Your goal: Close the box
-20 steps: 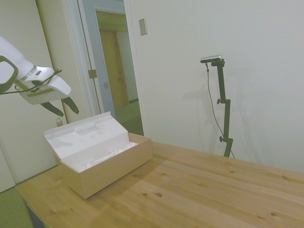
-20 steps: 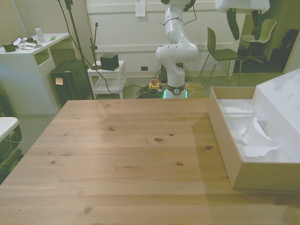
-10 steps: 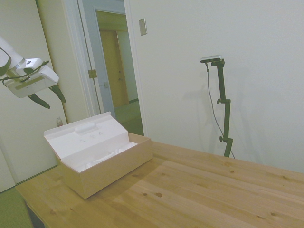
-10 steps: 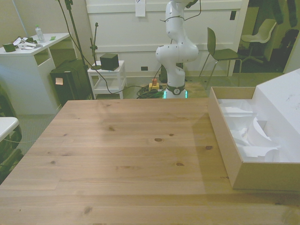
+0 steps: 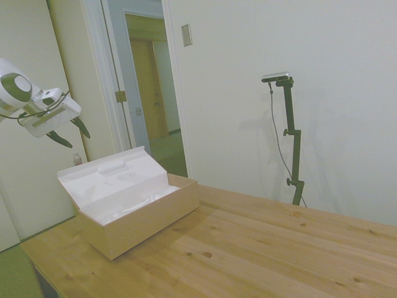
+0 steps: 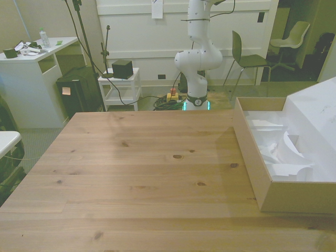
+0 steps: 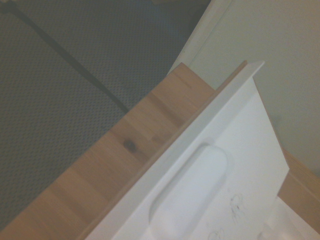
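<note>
Below the spread tool point(image 5: 75, 132), apart from it, sits the open box point(image 5: 139, 217).

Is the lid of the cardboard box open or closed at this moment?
Open. The lid stands tilted back above the box, showing the white inside; the hand is above it, not touching.

Robot lab: arm base point(image 6: 195, 63), desk point(image 6: 31, 73), cabled stands point(image 6: 79, 31).

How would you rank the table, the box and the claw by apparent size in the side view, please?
1. Table, largest.
2. Box, lid up.
3. Claw, smallest as seen; it hangs open above and behind the box, so distance from the camera may skew this.
</note>
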Controlling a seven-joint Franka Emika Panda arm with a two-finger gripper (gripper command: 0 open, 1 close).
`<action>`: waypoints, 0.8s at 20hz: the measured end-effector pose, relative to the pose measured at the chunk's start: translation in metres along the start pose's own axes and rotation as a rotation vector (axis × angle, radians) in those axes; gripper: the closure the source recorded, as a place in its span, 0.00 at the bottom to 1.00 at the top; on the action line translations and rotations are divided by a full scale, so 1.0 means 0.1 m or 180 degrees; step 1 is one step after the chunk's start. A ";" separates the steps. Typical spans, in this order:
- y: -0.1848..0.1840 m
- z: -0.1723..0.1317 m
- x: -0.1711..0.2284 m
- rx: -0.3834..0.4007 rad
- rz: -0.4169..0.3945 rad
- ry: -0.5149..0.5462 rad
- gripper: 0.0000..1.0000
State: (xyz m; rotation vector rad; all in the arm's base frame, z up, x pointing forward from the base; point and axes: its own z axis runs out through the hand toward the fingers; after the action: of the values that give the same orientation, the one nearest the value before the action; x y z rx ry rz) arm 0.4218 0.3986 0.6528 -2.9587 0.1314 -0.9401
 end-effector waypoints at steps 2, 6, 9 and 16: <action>-0.17 0.18 0.00 -0.0026 -0.0064 -0.0016 0.00; -0.59 0.53 -0.18 -0.0093 -0.0248 0.0034 0.00; -0.82 0.89 -0.30 -0.0177 -0.0372 -0.0034 0.00; -1.22 1.39 -0.50 -0.0397 -0.0473 -0.0101 0.00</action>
State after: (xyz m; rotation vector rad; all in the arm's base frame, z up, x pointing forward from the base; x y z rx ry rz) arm 0.4701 0.5261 0.5181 -3.1337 -0.0327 -0.9323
